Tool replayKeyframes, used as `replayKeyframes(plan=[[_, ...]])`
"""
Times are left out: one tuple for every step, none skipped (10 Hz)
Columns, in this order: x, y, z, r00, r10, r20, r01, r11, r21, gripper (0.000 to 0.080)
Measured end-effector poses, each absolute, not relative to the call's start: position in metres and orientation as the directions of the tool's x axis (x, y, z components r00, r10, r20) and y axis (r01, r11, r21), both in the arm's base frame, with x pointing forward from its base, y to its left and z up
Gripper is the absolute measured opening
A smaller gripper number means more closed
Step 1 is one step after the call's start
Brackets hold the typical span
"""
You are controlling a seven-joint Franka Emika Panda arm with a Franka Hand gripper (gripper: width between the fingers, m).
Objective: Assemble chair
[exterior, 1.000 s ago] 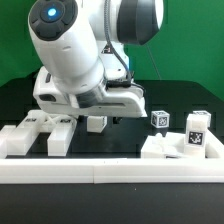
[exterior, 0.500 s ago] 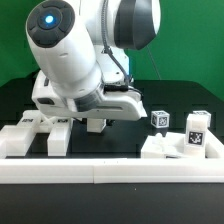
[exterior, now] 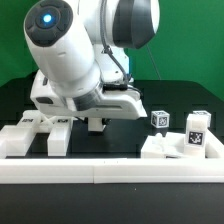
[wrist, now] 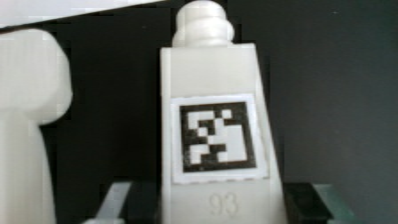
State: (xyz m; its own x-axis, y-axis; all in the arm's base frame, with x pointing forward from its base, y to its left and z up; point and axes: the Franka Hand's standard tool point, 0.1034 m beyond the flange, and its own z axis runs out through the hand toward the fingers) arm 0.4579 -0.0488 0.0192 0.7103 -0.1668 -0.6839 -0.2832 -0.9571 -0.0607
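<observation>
At the exterior view's left, a cluster of notched chair parts [exterior: 22, 140] lies on the black table [exterior: 140, 100], just behind the front border rail [exterior: 110, 172]. Just right of that cluster, the gripper [exterior: 95, 120] is down at table level, under the bulk of the arm. Its jaws are drawn in narrow on a pegged bar [wrist: 214, 85]. The wrist view shows the bar running away from the fingers [wrist: 125, 198], tag face toward the camera and rounded peg at the far end. Another white chair part [wrist: 27, 120] lies close beside the bar, with a dark gap between them; which part it is cannot be told.

The step in hand looks like picking this bar up. The hold seems to sit at the end opposite the peg, so the long free length could swing or slip if the arm moves fast. A straight, slow rise is the safe start, with no sideways travel until the bar is above its neighbour. It is worth checking that the bar sits square between the fingers before carrying it, since a tilted peg would likely jam at its socket.

Farther right and well apart, a small cube [exterior: 159, 118] and a tagged block [exterior: 196, 127] stand by the flat slab [exterior: 158, 148], clear of the lift.
</observation>
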Motion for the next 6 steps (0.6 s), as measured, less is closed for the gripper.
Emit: replayKeyframes(plan=[[0.467,-0.047,0.030,0.715,-0.160,-0.680,-0.280,-0.958,-0.069,0.0291],[0.475,-0.044,0.040,0.724,-0.159,-0.671,-0.279,-0.957,-0.075,0.0291],[0.483,-0.039,0.056,0.724,-0.159,-0.671,-0.281,-0.957,-0.077,0.0291],[0.496,-0.031,0.075,0.732,-0.149,-0.665,-0.274,-0.958,-0.086,0.0291],[0.507,-0.029,0.089,0.739,-0.148,-0.657,-0.270,-0.959,-0.088,0.0291],[0.517,-0.029,0.094,0.759,-0.146,-0.634,-0.261,-0.961,-0.091,0.0291]])
